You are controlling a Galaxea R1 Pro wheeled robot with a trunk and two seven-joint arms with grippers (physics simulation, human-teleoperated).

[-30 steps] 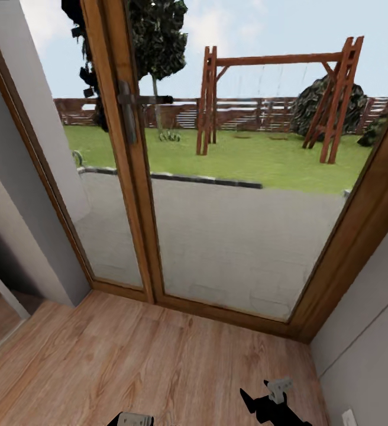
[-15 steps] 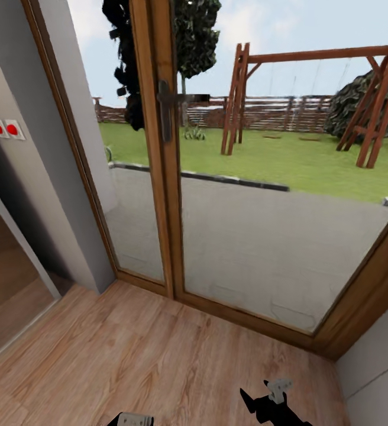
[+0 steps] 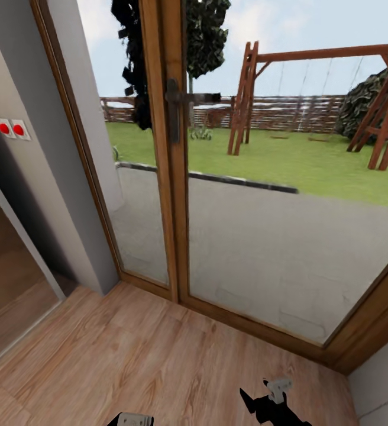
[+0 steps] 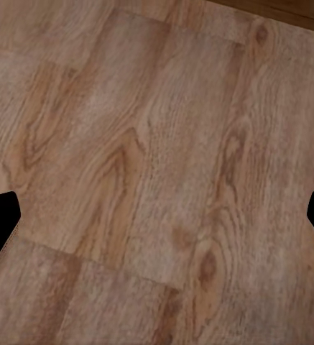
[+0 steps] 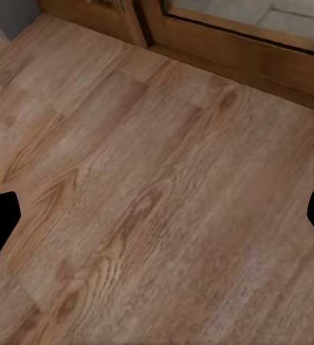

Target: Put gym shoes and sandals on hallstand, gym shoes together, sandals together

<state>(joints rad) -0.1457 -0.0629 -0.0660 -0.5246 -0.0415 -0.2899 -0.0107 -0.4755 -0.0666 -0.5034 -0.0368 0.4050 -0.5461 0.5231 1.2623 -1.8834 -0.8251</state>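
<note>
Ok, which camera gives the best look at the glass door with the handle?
The head view: the wooden-framed glass door shows nearly whole, with its dark handle and the garden beyond. The right wrist view catches the bottom of its frame above the floor planks. The left wrist view shows a dark brown strip at one corner, unclear.

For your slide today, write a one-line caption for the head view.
Wood-framed glass door facing a garden swing frame, plank floor below, two red wall switches nearby.
</note>
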